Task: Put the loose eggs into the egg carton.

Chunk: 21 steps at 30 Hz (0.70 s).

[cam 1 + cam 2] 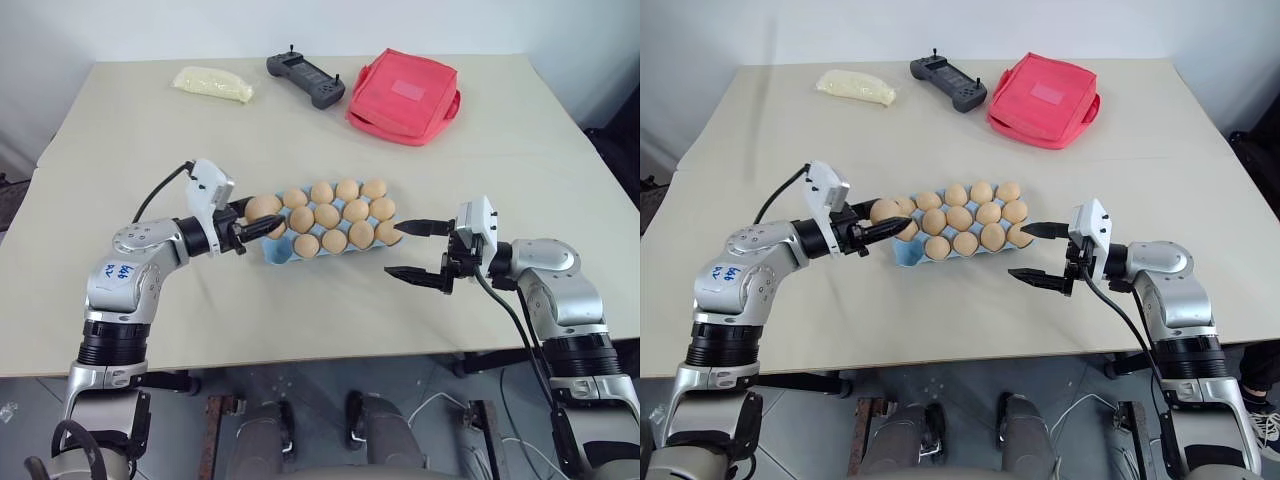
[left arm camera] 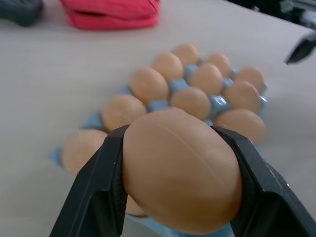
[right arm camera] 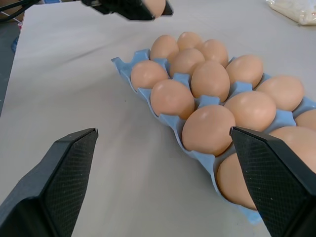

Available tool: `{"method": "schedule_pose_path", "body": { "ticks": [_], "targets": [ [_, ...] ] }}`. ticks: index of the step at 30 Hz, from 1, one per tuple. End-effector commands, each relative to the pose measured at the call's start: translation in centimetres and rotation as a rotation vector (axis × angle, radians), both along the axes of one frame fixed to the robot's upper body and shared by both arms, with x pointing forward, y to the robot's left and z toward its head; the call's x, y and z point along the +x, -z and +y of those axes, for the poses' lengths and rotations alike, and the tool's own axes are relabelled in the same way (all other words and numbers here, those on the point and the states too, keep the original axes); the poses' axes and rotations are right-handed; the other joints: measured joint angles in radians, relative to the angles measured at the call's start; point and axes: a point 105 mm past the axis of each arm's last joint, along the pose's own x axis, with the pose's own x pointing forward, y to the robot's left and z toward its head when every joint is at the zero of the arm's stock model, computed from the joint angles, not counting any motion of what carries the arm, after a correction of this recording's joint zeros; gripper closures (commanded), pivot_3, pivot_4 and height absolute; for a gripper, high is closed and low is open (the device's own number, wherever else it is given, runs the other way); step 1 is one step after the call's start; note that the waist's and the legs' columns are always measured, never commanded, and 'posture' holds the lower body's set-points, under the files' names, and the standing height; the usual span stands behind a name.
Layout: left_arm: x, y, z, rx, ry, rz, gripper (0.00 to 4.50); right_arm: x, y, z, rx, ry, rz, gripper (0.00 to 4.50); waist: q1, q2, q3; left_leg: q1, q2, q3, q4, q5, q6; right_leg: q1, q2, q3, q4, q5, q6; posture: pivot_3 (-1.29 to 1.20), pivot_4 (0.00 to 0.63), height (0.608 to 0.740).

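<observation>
My left gripper point(image 1: 266, 219) is shut on one orange-brown egg point(image 1: 262, 208), holding it just above the left end of the light blue egg carton point(image 1: 277, 253). The left wrist view shows that egg point(image 2: 180, 170) clamped between both black fingers, with the carton's cups behind it. Several like eggs fill the carton's cups point(image 3: 210, 79). My right gripper point(image 1: 395, 249) stands open at the carton's right end, one finger close to the corner egg, holding nothing. The right wrist view shows the left gripper point(image 3: 133, 7) with its egg beyond the carton's far end.
At the back of the table lie a red square pouch point(image 1: 404, 95), a black handheld controller point(image 1: 305, 79) and a pale yellow packet point(image 1: 212, 83). Bare tabletop point(image 1: 330, 310) runs between the carton and the table's front edge.
</observation>
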Motion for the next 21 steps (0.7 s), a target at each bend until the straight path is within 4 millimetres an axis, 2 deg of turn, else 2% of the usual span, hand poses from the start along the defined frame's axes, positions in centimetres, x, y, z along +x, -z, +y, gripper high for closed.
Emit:
{"method": "schedule_pose_path", "body": {
  "ticks": [1,9,16,21],
  "targets": [
    [-0.1,-0.5,-0.6,0.028,0.054,-0.026,2.37,-0.2,-1.5,-0.7,0.017,0.022,-0.068,0.0,0.001,0.0,0.0,0.0,0.0,0.0,0.0,0.0,0.0,0.0,0.0,0.0,0.0,0.0,0.0,0.0,0.15,0.74],
    [0.3,0.4,-1.4,0.045,0.099,0.0,2.37,-0.7,-1.3,-0.9,0.02,0.042,-0.066,0.0,0.008,0.0,0.0,-0.001,0.0,0.0,0.0,0.001,0.004,0.0,-0.001,0.0,-0.001,0.0,0.0,0.0,0.15,0.74],
    [0.8,0.5,-1.9,0.032,0.098,0.004,0.14,-0.9,-1.2,-1.1,0.02,0.055,-0.067,0.0,0.007,0.0,0.0,-0.001,0.0,0.0,0.0,0.002,0.005,0.0,-0.001,0.0,-0.001,0.0,0.0,0.0,0.15,0.74],
    [0.6,-0.3,-1.9,0.018,0.099,-0.018,0.04,-0.8,-1.3,-1.2,0.022,0.063,-0.069,0.0,0.007,0.0,0.0,-0.001,0.0,0.0,0.0,0.002,0.005,0.0,-0.001,0.0,-0.001,0.0,0.0,0.0,0.15,0.74]
  ]
}}
